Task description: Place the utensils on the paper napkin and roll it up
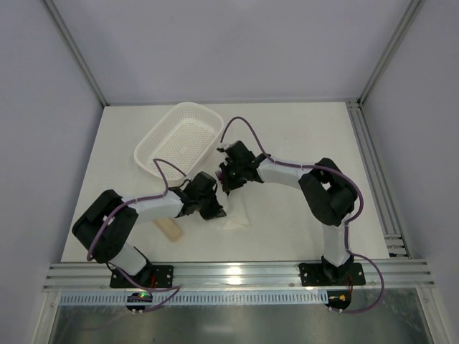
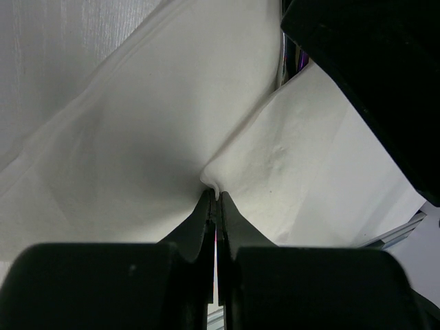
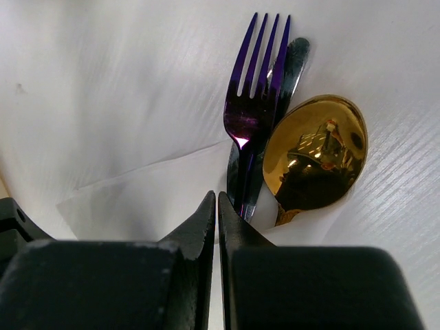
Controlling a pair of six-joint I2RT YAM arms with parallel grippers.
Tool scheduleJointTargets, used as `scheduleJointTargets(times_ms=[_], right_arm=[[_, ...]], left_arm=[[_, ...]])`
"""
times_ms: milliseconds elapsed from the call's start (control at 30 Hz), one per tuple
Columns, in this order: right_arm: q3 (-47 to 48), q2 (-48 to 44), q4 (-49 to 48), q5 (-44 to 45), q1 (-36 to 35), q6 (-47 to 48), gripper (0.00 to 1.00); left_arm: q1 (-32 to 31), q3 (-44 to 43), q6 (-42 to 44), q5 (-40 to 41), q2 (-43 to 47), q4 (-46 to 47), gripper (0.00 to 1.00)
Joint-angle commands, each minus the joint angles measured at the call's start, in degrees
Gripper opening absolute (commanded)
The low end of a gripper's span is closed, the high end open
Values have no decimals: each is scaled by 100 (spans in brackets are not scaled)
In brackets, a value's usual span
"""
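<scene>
No text, label, brand or number can be read in any of the three views. The bowl of the gold spoon (image 3: 316, 155) shows only a warped reflection, with nothing legible in it.

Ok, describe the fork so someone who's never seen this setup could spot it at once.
On the table, just nearer than the white basket, lies the napkin. Three utensil heads stick out past its edge. The fork is the one with four tines and a purple sheen, partly covering a grey knife, beside a gold spoon.
</scene>
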State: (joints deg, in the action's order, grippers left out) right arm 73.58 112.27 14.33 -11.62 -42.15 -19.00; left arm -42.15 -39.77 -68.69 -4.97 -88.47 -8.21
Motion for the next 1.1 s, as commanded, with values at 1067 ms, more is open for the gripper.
scheduleJointTargets(times_ms=[1067], right_arm=[[605, 340, 61, 1082, -48, 512, 4]], left_arm=[[-162, 365, -338, 233, -294, 179, 0]])
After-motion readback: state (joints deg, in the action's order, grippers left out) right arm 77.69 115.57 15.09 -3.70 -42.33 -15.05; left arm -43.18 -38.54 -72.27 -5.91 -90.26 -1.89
